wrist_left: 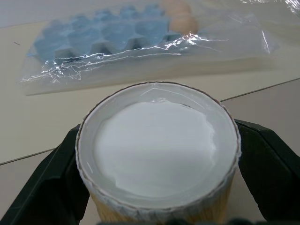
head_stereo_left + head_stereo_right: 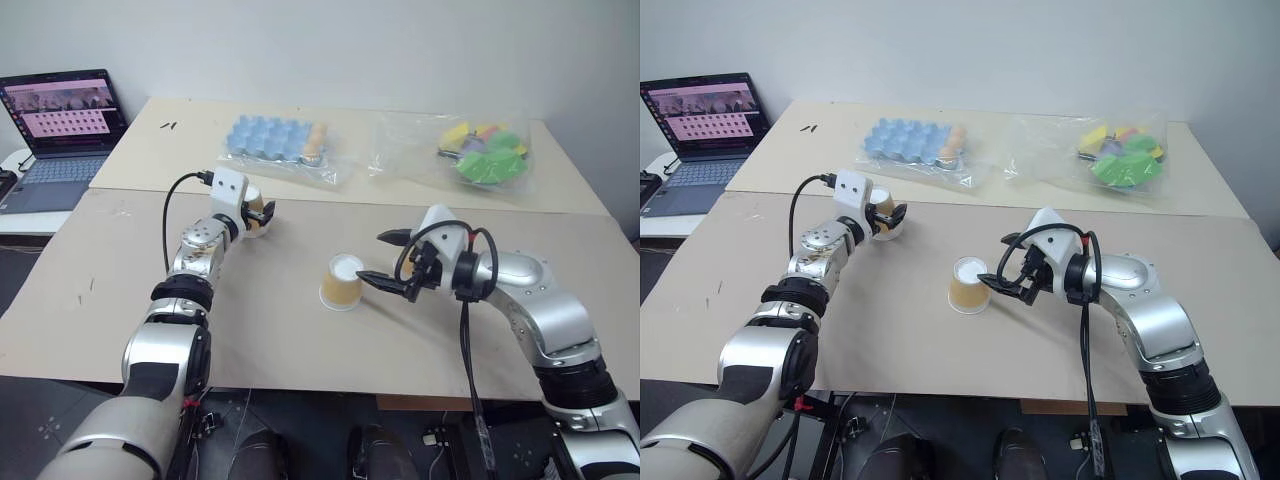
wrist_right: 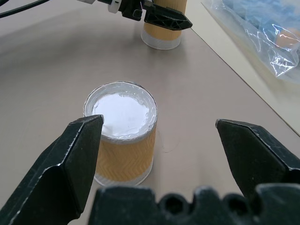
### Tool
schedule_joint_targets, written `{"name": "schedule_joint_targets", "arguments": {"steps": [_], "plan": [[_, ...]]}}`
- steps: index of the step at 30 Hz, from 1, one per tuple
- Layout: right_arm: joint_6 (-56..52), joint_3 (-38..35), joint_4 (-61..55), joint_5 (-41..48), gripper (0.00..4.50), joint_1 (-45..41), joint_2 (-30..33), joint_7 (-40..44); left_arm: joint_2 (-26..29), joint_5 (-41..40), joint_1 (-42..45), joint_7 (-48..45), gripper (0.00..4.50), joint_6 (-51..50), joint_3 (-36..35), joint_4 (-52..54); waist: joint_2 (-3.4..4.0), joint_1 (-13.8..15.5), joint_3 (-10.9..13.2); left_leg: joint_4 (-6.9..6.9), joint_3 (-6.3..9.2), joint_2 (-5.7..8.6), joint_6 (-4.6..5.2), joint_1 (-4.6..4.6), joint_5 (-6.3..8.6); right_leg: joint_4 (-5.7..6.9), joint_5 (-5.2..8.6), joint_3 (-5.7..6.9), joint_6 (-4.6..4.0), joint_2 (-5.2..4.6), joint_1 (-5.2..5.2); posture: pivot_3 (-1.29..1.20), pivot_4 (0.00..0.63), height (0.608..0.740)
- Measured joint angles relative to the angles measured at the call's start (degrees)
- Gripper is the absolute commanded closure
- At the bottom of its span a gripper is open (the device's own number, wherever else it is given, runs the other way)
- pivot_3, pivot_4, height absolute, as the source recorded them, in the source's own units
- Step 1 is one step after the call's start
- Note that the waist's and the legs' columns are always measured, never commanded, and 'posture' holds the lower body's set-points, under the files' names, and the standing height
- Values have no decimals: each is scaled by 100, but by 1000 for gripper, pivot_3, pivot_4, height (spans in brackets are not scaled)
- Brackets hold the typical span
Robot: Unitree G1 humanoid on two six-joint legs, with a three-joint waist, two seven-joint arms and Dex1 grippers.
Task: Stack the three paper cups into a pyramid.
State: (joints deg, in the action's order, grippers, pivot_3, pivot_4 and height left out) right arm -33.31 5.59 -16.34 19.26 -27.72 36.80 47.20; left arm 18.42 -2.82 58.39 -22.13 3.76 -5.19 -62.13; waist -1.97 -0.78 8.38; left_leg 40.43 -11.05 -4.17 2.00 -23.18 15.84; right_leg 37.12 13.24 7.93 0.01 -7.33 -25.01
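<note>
I see the L gripper (image 1: 154,187) pinching an upturned paper cup (image 1: 158,150) toward the table's (image 2: 300,350) far-left edge, near the wrapped blue tray (image 2: 270,138). R gripper (image 3: 159,140), fingers spread wide, frames a second cup (image 3: 123,133) mid-table w/o touching it.

head stereo pair looks forward and down over the table (image 2: 300,340); wrist views sit close, both sharing the blue tray (image 1: 108,37) near the top edge.

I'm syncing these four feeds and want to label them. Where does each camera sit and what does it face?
Left eye, right eye: head stereo pair, looking down over table, both arms.
Left wrist: on left arm, facing cup between its fingers, blue tray behind.
Right wrist: on right arm, open fingers, upside-down cup ahead.
Shared: right wrist also shows left gripper.
</note>
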Motion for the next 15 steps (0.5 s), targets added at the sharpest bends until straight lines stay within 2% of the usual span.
{"name": "schedule_joint_targets", "arguments": {"steps": [2,11,15], "plan": [[0,0,0,0,0,0,0,0,2,2,-1,-29,1531,18,3,1,0,0,0,0,1,0,0,0,0,0,0,1,0,0,0,0,150,735],[-2,6,2,-3,0,-1,0,1,134,48,-309,-498,1531,263,81,357,0,-7,0,0,1,0,0,-1,0,1,0,1,0,0,0,0,150,735],[-26,18,0,-10,0,3,5,-3,302,-142,-948,-1577,1531,302,289,1534,1,-12,0,-1,0,-1,0,-1,0,6,0,1,0,0,-1,0,150,735]]}}
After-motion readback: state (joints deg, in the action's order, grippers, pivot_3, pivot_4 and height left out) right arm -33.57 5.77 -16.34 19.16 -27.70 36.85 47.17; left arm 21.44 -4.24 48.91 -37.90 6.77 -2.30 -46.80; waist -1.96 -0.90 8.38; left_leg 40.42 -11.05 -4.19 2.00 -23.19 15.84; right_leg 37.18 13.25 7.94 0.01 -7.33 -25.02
